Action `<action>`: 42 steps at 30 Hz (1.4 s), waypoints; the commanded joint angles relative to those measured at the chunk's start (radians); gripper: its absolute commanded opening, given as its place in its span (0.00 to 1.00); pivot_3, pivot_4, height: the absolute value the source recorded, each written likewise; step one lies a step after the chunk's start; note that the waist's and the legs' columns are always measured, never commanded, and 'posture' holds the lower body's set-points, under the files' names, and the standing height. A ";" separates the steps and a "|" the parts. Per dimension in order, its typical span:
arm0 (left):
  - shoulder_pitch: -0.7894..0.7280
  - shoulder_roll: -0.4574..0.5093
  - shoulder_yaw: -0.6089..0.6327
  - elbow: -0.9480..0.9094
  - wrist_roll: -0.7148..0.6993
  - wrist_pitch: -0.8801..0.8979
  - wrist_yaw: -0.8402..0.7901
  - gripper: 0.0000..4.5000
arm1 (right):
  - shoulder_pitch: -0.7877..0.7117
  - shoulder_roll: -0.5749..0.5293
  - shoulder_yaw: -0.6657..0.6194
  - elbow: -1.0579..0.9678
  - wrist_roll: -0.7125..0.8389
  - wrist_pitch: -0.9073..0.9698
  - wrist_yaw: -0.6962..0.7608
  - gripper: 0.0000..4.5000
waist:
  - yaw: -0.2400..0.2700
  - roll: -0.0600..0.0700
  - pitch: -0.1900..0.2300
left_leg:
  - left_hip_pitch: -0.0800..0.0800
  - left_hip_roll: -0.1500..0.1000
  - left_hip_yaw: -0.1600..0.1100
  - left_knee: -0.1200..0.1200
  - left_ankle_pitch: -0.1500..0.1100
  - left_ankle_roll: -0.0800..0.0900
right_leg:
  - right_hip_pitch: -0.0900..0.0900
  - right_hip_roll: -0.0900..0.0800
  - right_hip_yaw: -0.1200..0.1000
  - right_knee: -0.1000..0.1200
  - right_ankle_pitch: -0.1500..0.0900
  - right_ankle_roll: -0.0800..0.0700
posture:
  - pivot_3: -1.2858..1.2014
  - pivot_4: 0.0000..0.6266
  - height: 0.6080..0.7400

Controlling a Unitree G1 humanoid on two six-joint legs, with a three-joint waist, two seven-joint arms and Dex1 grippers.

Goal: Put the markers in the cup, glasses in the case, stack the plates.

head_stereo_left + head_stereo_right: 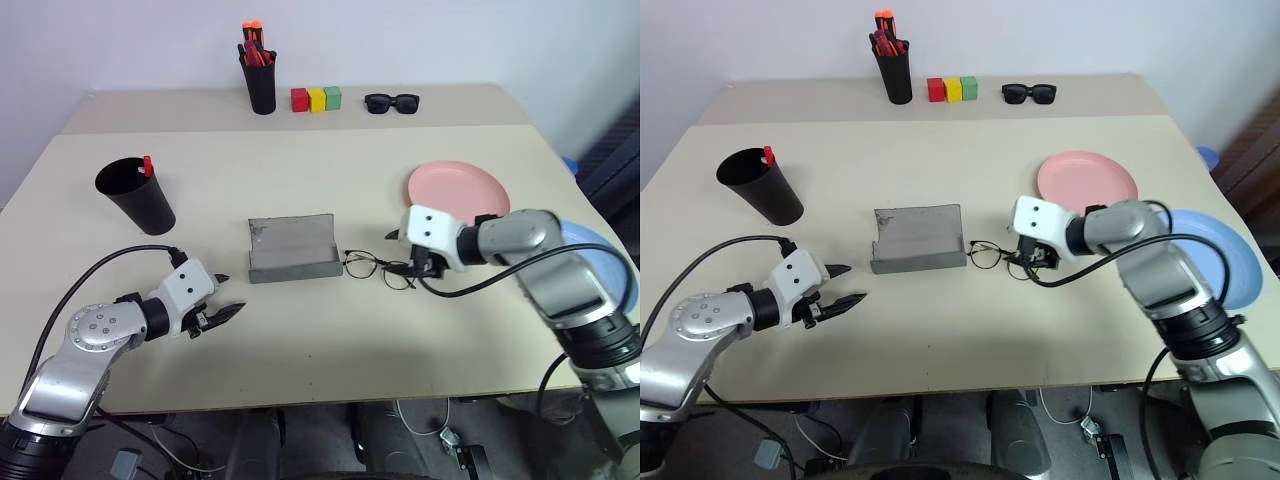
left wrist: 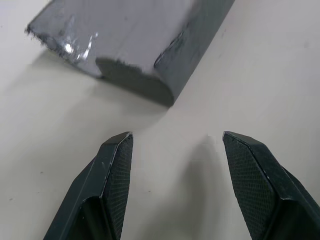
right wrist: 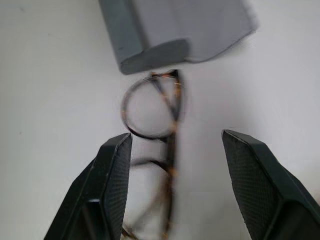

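Note:
The wire-rimmed glasses lie folded on the table just right of the open grey case. My right gripper is open and hovers over them; one lens shows between its fingers, with the case beyond. My left gripper is open and empty, low over the table left of the case. A red-capped marker sticks out of the black cup at the left. The pink plate lies at the right. The light blue plate sits partly behind my right arm.
At the back stand a black pen holder with orange-red pens, three coloured blocks and black sunglasses. Bare tabletop lies in front of the case and between the cup and the case.

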 commanded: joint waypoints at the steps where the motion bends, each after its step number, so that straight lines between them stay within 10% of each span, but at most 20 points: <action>1: 0.004 0.008 0.033 -0.031 -0.008 -0.012 0.000 0.65 | 0.002 0.016 -0.006 0.033 -0.032 0.012 -0.050 0.63 | -0.001 0.000 0.000 | 0.000 0.000 0.000 0.000 0.000 0.000 | 0.000 0.000 0.000 0.000 0.000 0.000 | 0.52 0.24 1.00; 10: 0.022 0.017 0.029 -0.045 0.003 0.000 0.006 0.65 | -0.003 0.035 -0.003 0.088 -0.051 0.010 -0.070 0.63 | -0.003 0.000 0.000 | 0.001 0.000 0.000 0.000 0.000 0.000 | 0.000 0.001 0.000 0.001 0.000 0.000 | 0.52 0.24 1.00; 17: 0.023 0.019 0.028 -0.048 0.005 0.004 0.010 0.65 | 0.001 0.050 0.012 0.091 -0.086 -0.034 -0.089 0.02 | -0.003 0.000 0.000 | 0.001 0.000 0.000 0.000 0.000 0.000 | 0.001 0.000 0.000 0.000 0.000 0.000 | 0.52 0.24 1.00; 31: 0.071 0.002 0.151 -0.055 -0.032 0.016 0.047 0.65 | -0.087 0.019 -0.029 0.014 -0.080 -0.109 -0.023 0.01 | -0.007 0.000 0.000 | 0.002 0.000 0.000 0.000 0.000 0.000 | 0.001 0.001 0.000 0.001 0.000 0.000 | 0.52 0.24 1.00; 42: 0.119 -0.042 0.308 -0.046 -0.168 0.066 0.047 0.65 | -0.303 0.285 0.111 0.088 -0.098 -0.172 -0.052 0.01 | -0.017 0.000 0.000 | 0.001 0.000 0.000 0.000 0.000 0.000 | 0.001 0.000 0.000 0.001 0.000 0.000 | 0.52 0.24 1.00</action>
